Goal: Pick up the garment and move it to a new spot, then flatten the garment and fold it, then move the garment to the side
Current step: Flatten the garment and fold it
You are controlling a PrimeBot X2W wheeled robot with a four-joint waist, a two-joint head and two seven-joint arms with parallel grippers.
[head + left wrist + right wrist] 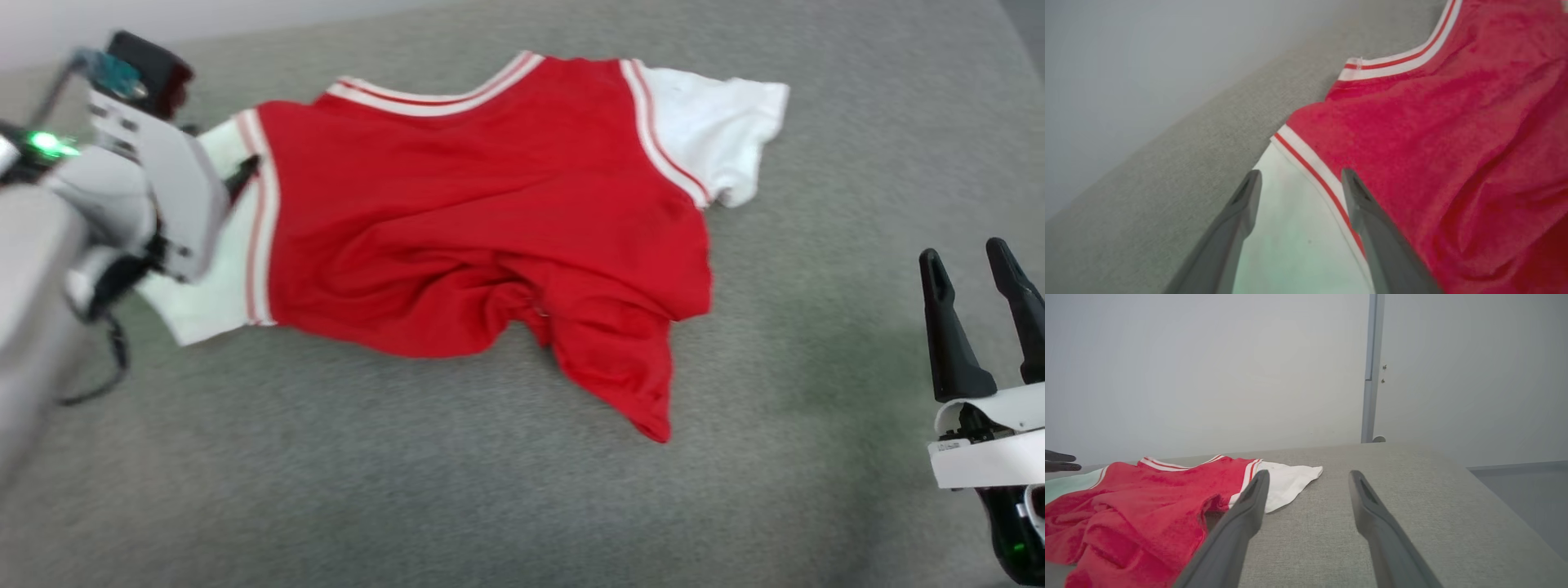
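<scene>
Nearest the head camera, the left arm's pale forearm (33, 269) fills the left edge of the frame, a green light glowing on it, and reaches up and right to the garment (482, 212). That red shirt lies across the upper middle of the frame on a grey fabric-covered surface (408, 506), plain red side up. Its striped neckline is toward the top, one white sleeve at the left, the other at the upper right. The lower part is bunched into folds, with a red corner trailing toward the lower middle. From the left wrist camera, the left gripper (1300, 175) has its two fingers spread wide with nothing clasped between them. One finger is over the white sleeve and the other over the red-and-white trim beside the red body. Whether the tips touch the cloth cannot be told. At the lower right of the head view, the right gripper (963, 253) stands well apart from the shirt, fingers pointing up the frame, parted and empty. Its own wrist view shows bare grey surface between those fingers, the shirt at the lower left, a pale wall behind and a grey upright post (1372, 367) at the upper middle.
</scene>
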